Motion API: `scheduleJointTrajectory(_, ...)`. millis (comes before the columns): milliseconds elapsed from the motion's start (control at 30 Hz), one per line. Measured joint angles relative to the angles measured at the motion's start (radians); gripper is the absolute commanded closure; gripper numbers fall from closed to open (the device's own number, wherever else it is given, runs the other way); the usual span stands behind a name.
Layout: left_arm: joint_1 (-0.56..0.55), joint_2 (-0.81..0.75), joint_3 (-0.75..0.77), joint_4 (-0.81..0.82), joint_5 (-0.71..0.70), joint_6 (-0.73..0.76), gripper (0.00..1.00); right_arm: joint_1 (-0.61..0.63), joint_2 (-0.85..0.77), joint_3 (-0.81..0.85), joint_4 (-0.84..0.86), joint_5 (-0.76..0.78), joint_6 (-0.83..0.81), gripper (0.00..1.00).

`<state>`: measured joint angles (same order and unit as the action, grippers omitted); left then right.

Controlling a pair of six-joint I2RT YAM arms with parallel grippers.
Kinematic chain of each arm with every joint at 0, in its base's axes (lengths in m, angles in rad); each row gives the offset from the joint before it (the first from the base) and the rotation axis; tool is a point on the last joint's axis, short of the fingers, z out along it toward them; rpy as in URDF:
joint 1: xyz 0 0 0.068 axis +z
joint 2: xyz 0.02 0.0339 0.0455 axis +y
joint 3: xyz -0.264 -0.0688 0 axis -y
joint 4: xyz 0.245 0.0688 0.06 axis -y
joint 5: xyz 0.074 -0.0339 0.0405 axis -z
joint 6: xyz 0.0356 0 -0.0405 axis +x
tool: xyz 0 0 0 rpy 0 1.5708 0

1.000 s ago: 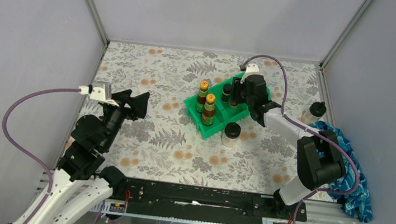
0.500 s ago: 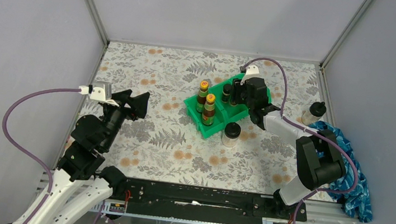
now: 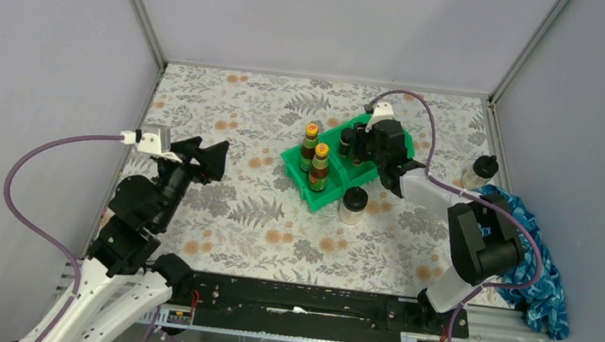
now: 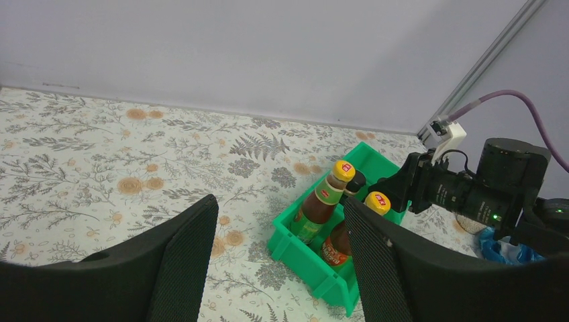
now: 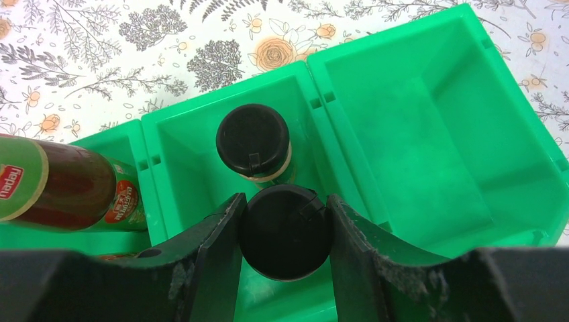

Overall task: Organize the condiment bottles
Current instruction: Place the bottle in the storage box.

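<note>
while the right gripper (image 5: pixel 284 202) fills the bottom of its own wrist view, its two fingers (image 5: pixel 215 248) press on either side of a short black-capped jar (image 5: pixel 286 235), so the tool is closed narrow around that jar's cap. the jar is being lowered upright into the middle compartment of the green bin (image 5: pixel 429 127), at the lower centre of the frame. a second black-capped jar (image 5: pixel 253 139) stands just above it in the same compartment, and the two caps are close to touching.

seen from the overhead camera, the bin lies a little right of centre on the floral table (image 3: pixel 234 215). its left compartment holds the upper brown bottle (image 3: pixel 310 142) and the lower brown bottle (image 3: pixel 319 169), both upright with yellow caps. a clear black-lidded jar (image 3: pixel 354 204) stands on the table just below the bin's lower edge. a second clear jar (image 3: pixel 481 170) stands near the right edge of the table, beside a blue cloth (image 3: pixel 533 266).

the left gripper (image 4: pixel 280 208) hangs over the left part of the table, well apart from the bin. its jaws are spread wide and hold nothing.
</note>
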<state>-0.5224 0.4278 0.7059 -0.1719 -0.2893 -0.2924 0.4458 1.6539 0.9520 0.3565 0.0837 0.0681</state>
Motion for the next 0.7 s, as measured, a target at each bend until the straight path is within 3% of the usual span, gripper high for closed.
scheduleJointTrajectory(700, 0.0, 0.0, -0.006, 0.0, 0.005, 0.0, 0.26, 0.0, 0.023, 0.0, -0.008, -0.003, 0.001, 1.0)
